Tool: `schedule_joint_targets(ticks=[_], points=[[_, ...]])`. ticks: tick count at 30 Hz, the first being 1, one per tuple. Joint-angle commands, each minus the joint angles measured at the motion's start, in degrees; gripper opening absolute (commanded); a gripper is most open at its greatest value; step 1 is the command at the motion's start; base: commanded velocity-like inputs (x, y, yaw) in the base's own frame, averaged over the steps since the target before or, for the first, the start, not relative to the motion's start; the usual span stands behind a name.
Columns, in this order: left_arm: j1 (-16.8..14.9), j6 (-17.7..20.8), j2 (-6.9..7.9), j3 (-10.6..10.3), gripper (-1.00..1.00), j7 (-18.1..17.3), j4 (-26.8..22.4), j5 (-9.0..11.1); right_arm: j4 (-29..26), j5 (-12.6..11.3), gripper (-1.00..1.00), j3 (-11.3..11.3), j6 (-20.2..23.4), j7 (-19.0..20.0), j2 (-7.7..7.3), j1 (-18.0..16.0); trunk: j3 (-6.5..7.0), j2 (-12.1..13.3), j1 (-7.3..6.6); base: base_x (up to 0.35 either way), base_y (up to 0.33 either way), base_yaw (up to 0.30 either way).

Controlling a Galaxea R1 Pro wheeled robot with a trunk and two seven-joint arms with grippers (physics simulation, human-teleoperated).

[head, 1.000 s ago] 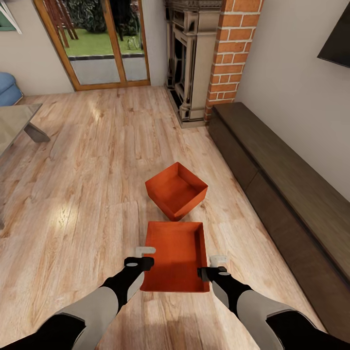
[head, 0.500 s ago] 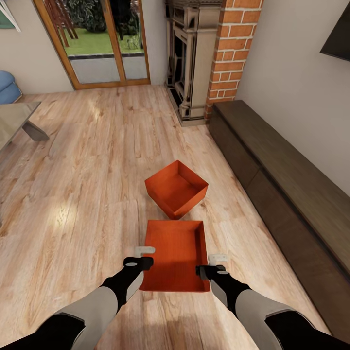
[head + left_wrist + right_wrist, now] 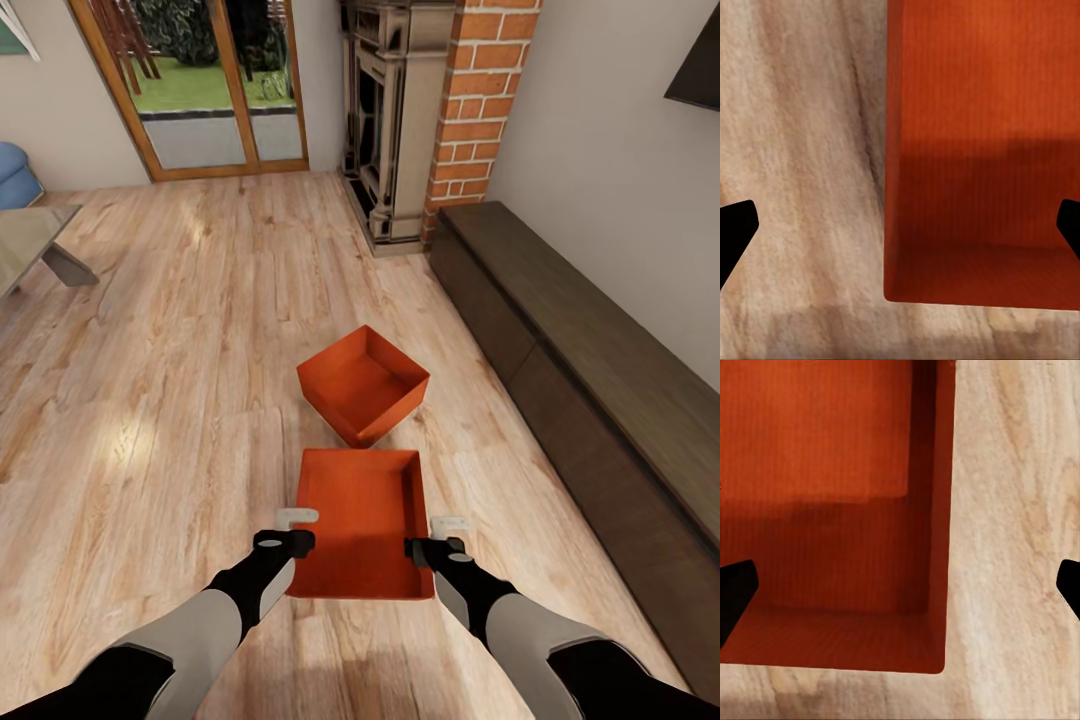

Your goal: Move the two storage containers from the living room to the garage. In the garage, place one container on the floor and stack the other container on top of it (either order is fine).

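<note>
Light wood plank floor (image 3: pixel 180 330) with a bright sheen patch. Red-brick fireplace column (image 3: pixel 468 110) beside a dark fireplace (image 3: pixel 385 130). Long low dark-wood cabinet (image 3: pixel 590 400) along the pale right wall. Wood-framed glass door (image 3: pixel 200 85) faces greenery
</note>
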Motion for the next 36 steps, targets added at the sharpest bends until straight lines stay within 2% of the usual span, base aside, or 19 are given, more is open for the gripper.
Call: schedule_joint_targets(ticks=[1,13,36], points=[[0.0,0.32,0.05,-0.52,1.0,0.36,-0.13,0.59,-0.38,-0.61,1.0,0.51,-0.18,-0.22,-0.02,-0.03,-0.22,-0.43,0.22,0.0,0.0,0.0],[-0.01,0.33,0.2,-0.56,1.0,0.3,-0.09,0.59,-1.38,-0.63,1.0,0.45,-0.19,-0.22,-0.16,-0.03,-2.37,-5.24,2.86,0.0,0.0,0.0],[-0.04,0.25,0.32,-0.63,1.0,0.28,-0.22,0.52,-3.14,-0.66,1.0,0.37,-0.16,-0.31,-0.4,-0.03,-2.37,-5.24,2.86,0.0,0.0,0.0]])
